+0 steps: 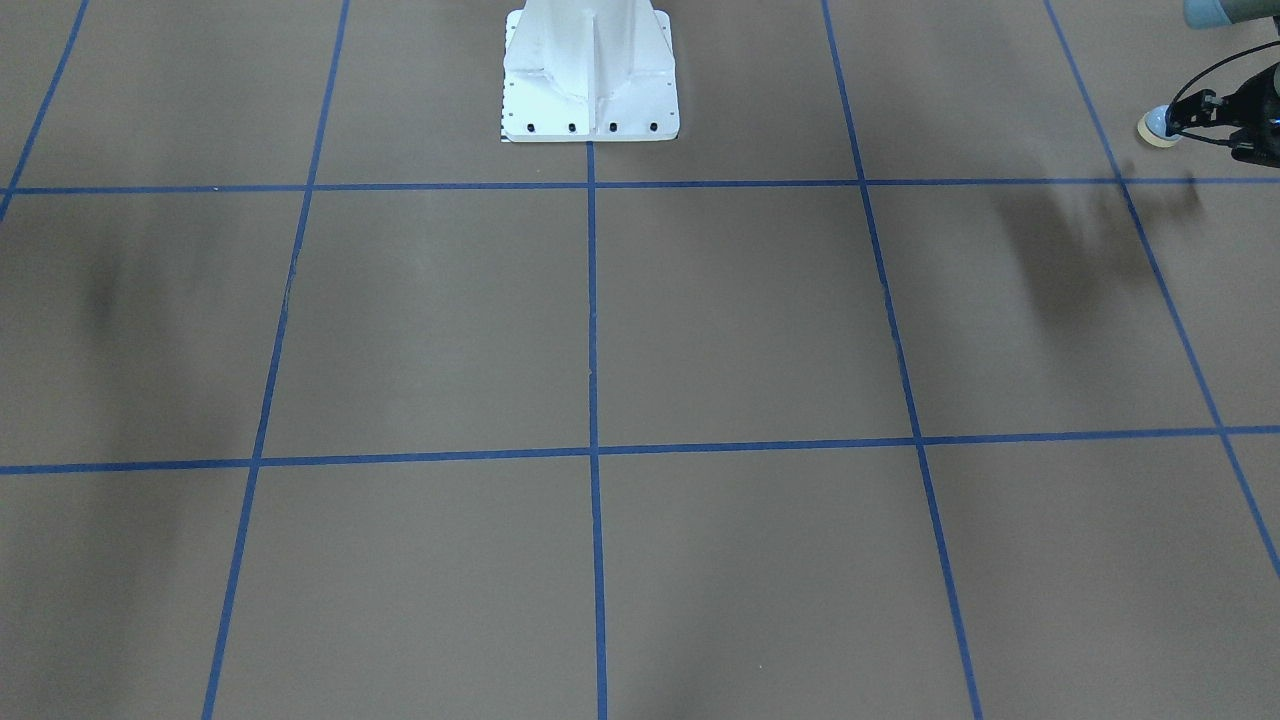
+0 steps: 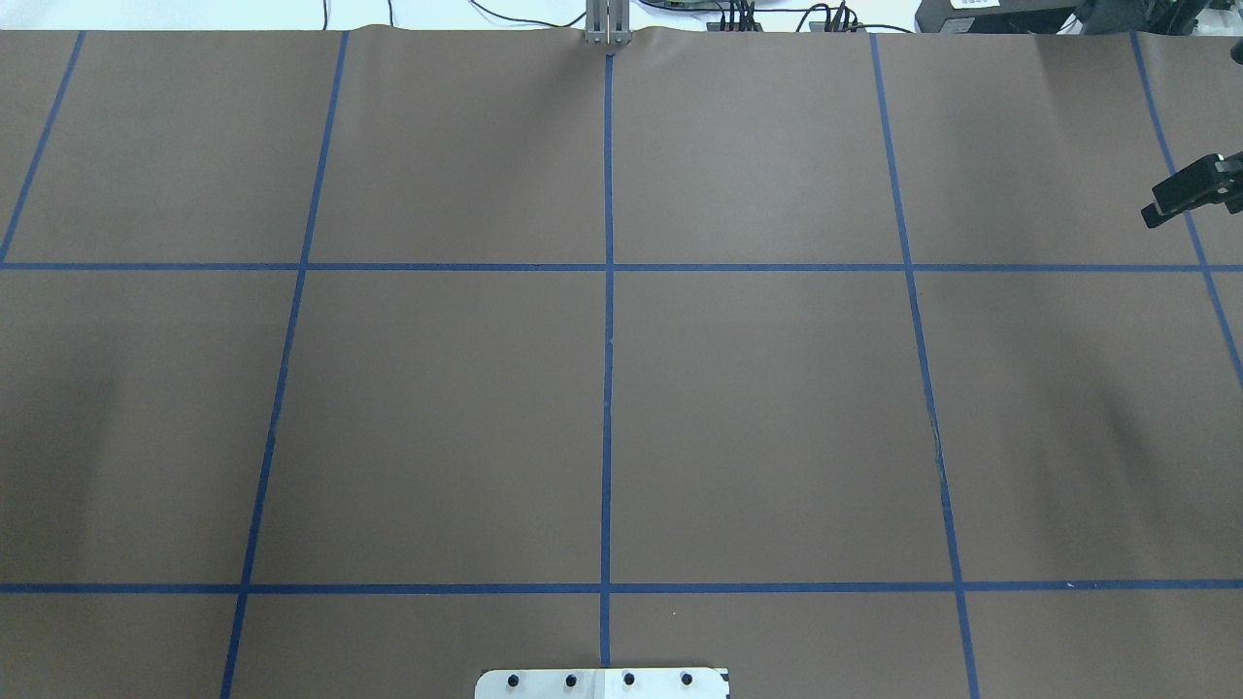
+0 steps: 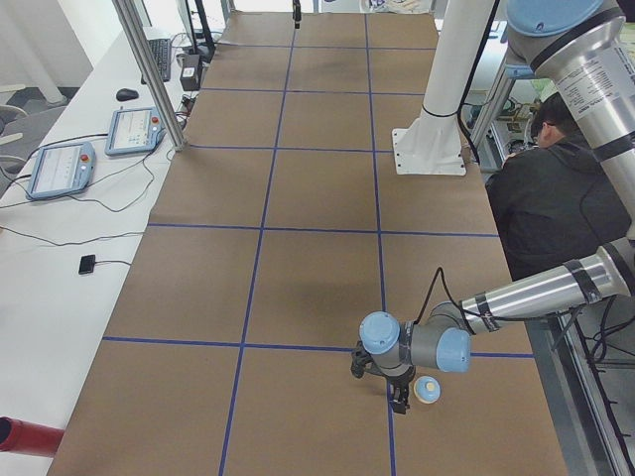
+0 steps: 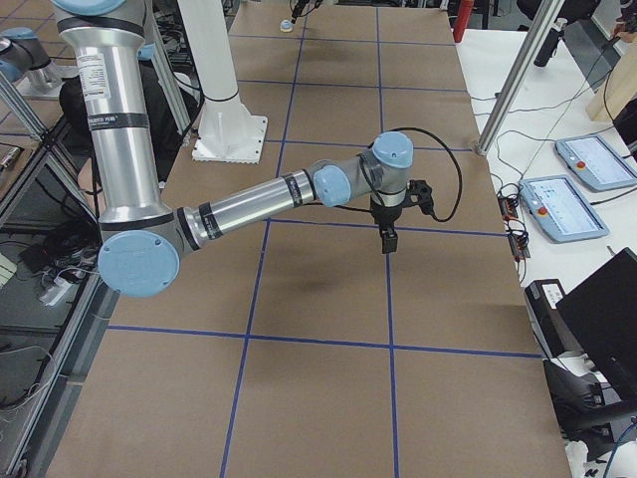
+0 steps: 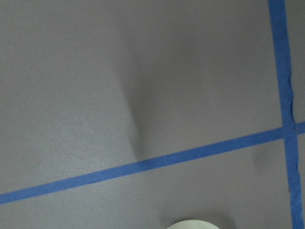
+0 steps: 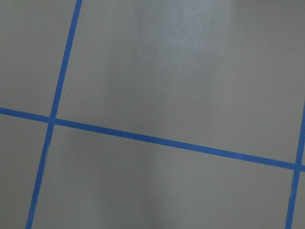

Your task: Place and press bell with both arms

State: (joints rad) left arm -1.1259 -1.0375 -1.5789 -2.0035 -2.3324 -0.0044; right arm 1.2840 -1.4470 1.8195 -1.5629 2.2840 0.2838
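Showing a brown counter (image 2: 757, 408) ruled into squares by blue tape lines (image 1: 592, 300), with a white pedestal (image 1: 590, 70) bolted at the robot's side. The bell (image 1: 1160, 126), a light-blue dome on a cream base ring, is at the counter's far left end as the robot counts sides, just beside and below the left gripper (image 1: 1185, 112). That gripper is open, not clamped on the bell.

The right gripper (image 2: 1156, 212) hangs above bare counter towards the opposite end, well apart from the bell. Its fingers look wide apart, with nothing between them. This arm probably waits its turn to press once the bell is set down somewhere both arms can reach.

The overhead view misses the bell and the left gripper entirely. The front-facing view catches them only at its edge. The left side view gives the fullest look: the bell (image 3: 428, 390) is upright, just beside the downward-pointing left gripper (image 3: 399, 395). The right side view shows the right gripper (image 4: 388, 240) above a tape line. The left wrist camera sees only a cream sliver of the bell (image 5: 193, 224) at its bottom edge. The right wrist camera sees only counter and tape.
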